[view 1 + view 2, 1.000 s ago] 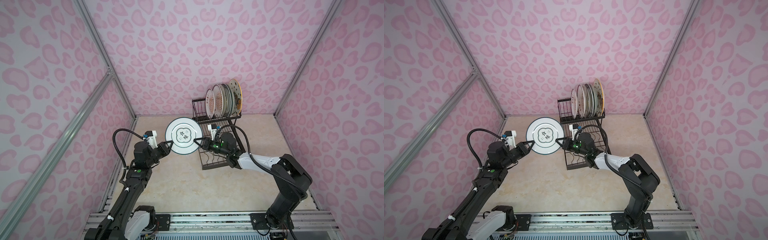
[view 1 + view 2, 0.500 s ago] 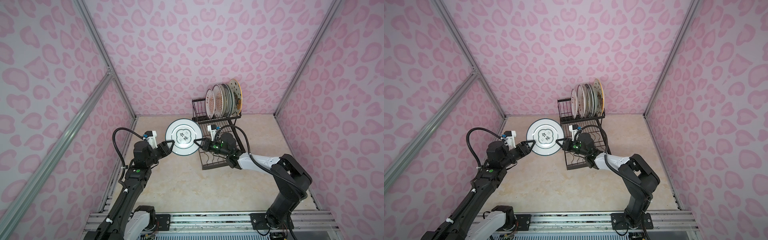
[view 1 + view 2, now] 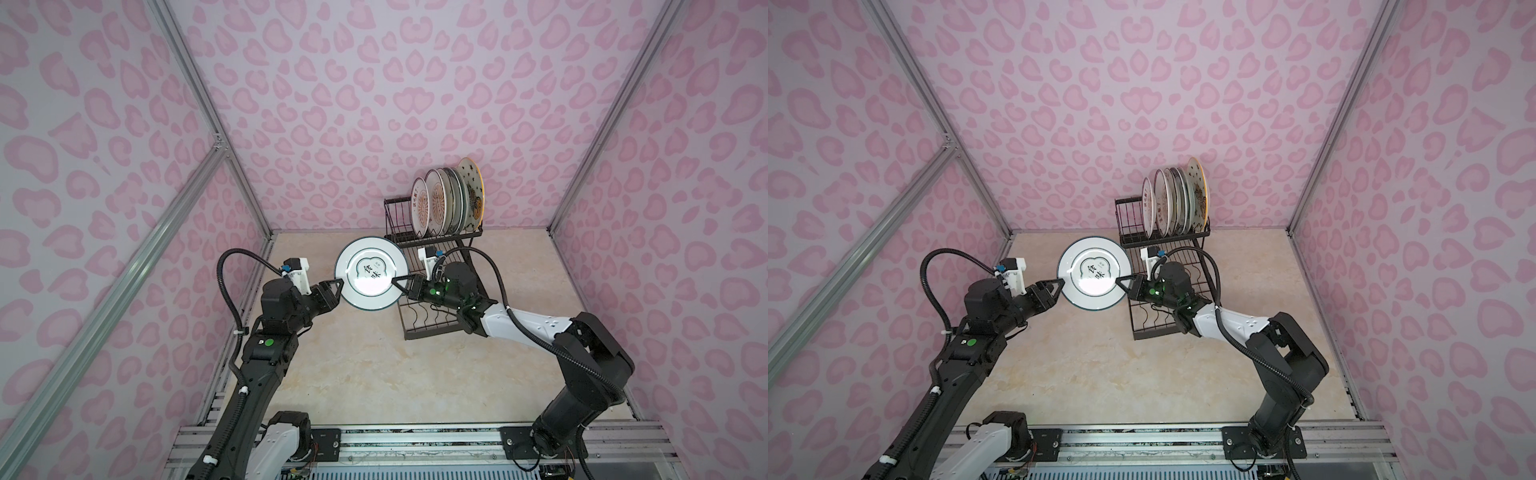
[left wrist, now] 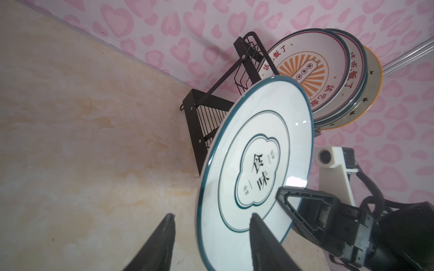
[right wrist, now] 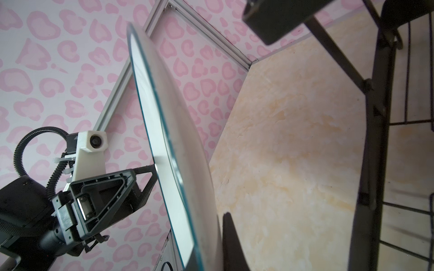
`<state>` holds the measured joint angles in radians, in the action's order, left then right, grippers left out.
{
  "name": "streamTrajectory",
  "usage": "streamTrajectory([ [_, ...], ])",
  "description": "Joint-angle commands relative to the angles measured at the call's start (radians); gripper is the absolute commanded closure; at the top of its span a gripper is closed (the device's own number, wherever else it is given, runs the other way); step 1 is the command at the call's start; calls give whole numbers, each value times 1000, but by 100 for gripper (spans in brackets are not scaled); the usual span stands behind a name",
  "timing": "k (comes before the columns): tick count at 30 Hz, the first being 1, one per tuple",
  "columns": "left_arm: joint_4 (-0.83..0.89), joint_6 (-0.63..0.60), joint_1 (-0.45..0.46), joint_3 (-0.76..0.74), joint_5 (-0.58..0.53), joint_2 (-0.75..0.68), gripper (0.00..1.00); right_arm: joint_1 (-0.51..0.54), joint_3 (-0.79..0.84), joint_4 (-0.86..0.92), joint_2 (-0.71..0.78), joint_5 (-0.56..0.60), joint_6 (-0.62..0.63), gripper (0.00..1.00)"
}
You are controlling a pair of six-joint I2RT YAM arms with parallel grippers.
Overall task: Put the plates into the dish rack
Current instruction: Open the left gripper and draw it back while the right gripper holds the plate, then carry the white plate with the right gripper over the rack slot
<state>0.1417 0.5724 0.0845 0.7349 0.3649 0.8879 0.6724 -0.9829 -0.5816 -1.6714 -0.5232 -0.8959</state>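
A white plate with a teal rim and a black-lettered emblem [image 3: 370,272] [image 3: 1094,274] [image 4: 258,164] hangs tilted in the air just left of the dish rack [image 3: 395,216] [image 3: 1129,216] [image 4: 195,112]. My right gripper [image 3: 397,282] [image 3: 1120,280] [image 5: 206,234] is shut on the plate's right edge [image 5: 164,140]. My left gripper [image 3: 337,286] [image 3: 1059,284] [image 4: 212,215] is open, its two fingers straddling the opposite rim without pinching it. Several plates [image 3: 436,199] [image 3: 1167,199] [image 4: 305,70] stand upright in the rack's raised basket.
The rack's flat lower tray [image 3: 432,324] [image 3: 1154,328] lies under my right forearm. Pink patterned walls close in the beige tabletop [image 3: 374,374] on three sides. An aluminium rail [image 3: 374,440] runs along the front edge.
My left gripper has opened and let go of the plate's rim. The plate stays where it was, held by the right gripper alone. Neither arm has shifted much.
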Motion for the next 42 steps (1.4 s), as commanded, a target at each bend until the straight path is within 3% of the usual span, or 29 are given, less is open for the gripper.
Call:
streamTrajectory([
  [1,66,-46,-3,14,-73,-25,46,-3,-17,-18,8,-10,37,100],
  [10,87,-66,-2,7,-118,-72,47,-8,-67,1,4,-47,72,100],
  [23,79,-72,-2,-6,-100,-71,47,-16,-232,239,44,-1,277,100],
  [42,37,-40,-2,-36,-100,-101,48,-30,-482,458,77,169,524,100],
])
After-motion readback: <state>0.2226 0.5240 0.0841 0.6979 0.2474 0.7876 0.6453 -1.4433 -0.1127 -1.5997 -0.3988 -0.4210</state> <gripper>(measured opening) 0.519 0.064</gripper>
